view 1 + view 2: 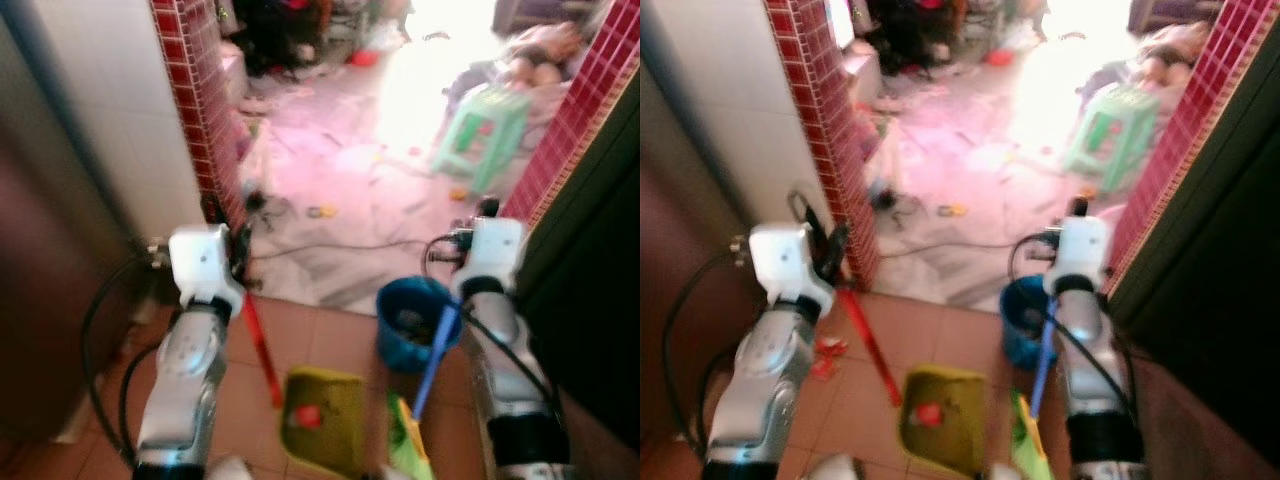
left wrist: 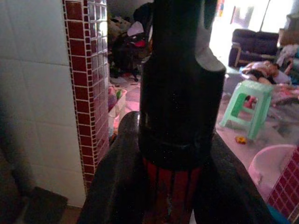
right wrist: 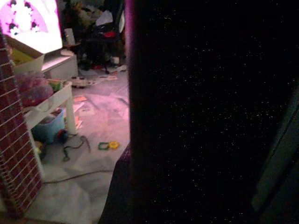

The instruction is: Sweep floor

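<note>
Two handles slant down toward the tiled floor (image 1: 330,340): the left end effector (image 2: 173,186) is closed around the red handle (image 1: 262,350), whose lower end reaches the yellow-green dustpan (image 1: 325,420); the right end effector (image 1: 455,300) carries the blue handle (image 1: 435,360), grip unclear.

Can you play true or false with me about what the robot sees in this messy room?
1. A light green plastic stool stands on the pale floor ahead. True.
2. The round bucket by the robot's right arm is yellow. False: it is blue.
3. The left gripper is at a red stick handle. True; the left wrist view shows a red-and-black handle between its fingers.
4. The wall corner on the robot's left has green tiles. False: they are small dark red tiles.
5. A yellow-green dustpan lies on the reddish tile floor between the arms. True.
</note>
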Controlling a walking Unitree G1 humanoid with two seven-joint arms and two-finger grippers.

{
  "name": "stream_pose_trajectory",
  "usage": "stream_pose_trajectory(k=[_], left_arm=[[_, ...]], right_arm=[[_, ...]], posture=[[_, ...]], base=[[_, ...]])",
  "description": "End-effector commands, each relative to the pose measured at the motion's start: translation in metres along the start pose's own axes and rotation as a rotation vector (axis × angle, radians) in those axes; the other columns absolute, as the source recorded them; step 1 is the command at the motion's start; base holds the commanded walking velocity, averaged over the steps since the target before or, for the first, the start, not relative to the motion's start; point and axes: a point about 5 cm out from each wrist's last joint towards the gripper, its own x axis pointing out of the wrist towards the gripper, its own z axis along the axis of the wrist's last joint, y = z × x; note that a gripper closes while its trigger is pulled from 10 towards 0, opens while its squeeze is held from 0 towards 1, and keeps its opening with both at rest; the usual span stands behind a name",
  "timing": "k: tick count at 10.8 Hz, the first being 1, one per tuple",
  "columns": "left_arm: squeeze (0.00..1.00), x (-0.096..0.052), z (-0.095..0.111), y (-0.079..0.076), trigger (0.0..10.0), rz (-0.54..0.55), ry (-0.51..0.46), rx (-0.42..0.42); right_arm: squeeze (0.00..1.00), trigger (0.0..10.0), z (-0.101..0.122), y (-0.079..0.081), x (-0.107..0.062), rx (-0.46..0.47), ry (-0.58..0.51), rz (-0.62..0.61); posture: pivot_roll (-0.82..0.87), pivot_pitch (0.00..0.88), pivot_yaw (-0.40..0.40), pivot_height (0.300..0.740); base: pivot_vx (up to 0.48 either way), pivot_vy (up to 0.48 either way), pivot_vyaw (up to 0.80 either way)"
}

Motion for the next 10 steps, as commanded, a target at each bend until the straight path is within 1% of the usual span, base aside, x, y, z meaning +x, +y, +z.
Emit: stream_pose_trajectory(k=[1,3,4,10], left_arm=[[0.00,0.0051,0.0170,-0.0058,10.0,-0.029,-0.072,-0.020],[0.00,0.0065,0.0181,-0.0065,10.0,-0.041,-0.069,-0.028],[0.00,0.0079,0.0195,-0.0090,10.0,-0.052,-0.068,-0.038],[0.00,0.0079,0.0192,-0.0089,10.0,-0.045,-0.063,-0.047]], right_arm=[[0.00,10.0,0.0070,0.0009,0.0023,0.017,-0.026,0.002],[0.00,10.0,0.0072,0.0005,0.0030,0.013,-0.026,0.002],[0.00,10.0,0.0077,-0.0019,0.0072,-0.028,-0.022,-0.012],[0.00,10.0,0.0069,-0.0039,0.0072,-0.042,-0.018,-0.023]], posture=[[-0.07,0.000,-0.026,0.740],[-0.07,0.000,-0.025,0.740],[-0.07,0.000,-0.032,0.740],[-0.07,0.000,-0.032,0.740]], base=[[0.000,0.480,0.00],[0.000,0.480,0.00],[0.000,0.480,0.00],[0.000,0.480,0.00]])
